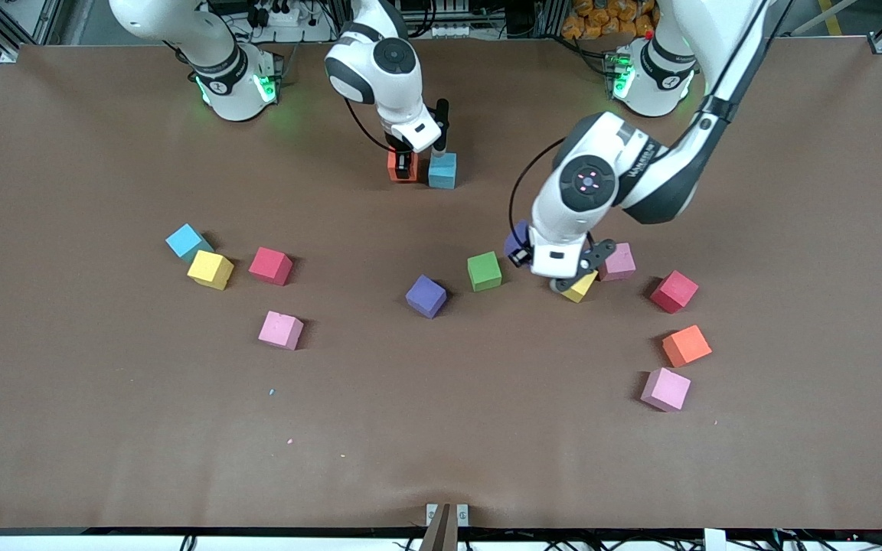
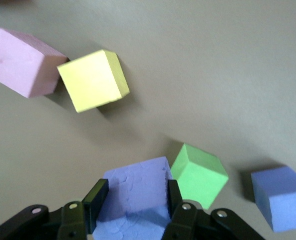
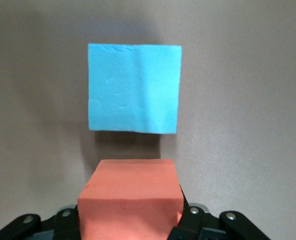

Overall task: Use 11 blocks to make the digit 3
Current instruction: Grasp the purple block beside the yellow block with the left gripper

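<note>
On left arm (image 1: 644, 164), "VANUFER"-like lettering (barely legible)

We saw plain, unpatterned blocks — a purple block (image 2: 138, 192), an orange block (image 3: 130, 200), a light blue block (image 3: 134, 87) — on a brown table (image 1: 104, 428).

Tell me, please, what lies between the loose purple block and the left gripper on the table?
The green block lies between the loose purple block and the left gripper, which is shut on another purple block. The front view shows this.
</note>
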Action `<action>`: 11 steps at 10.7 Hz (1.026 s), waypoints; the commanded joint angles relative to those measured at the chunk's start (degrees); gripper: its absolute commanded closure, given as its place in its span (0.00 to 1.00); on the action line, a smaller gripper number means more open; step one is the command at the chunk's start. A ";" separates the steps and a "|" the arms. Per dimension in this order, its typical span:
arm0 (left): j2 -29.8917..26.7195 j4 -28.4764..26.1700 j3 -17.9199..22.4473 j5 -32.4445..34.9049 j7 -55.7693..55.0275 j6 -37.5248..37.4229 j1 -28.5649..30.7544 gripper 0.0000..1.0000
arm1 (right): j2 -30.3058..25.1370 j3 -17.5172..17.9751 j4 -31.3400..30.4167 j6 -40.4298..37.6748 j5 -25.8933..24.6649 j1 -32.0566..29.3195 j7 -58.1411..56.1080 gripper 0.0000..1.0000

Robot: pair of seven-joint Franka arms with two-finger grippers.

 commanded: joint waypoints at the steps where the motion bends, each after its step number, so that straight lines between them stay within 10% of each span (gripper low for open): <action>1: -1.32 -0.60 -0.56 -1.34 -0.43 -1.27 2.78 1.00 | 2.42 -0.46 2.26 0.13 -0.68 1.76 2.55 0.82; 11: -1.68 -1.30 -0.56 -4.68 -1.57 -4.61 6.48 1.00 | 6.74 -0.46 5.86 0.83 -0.77 1.93 2.73 0.82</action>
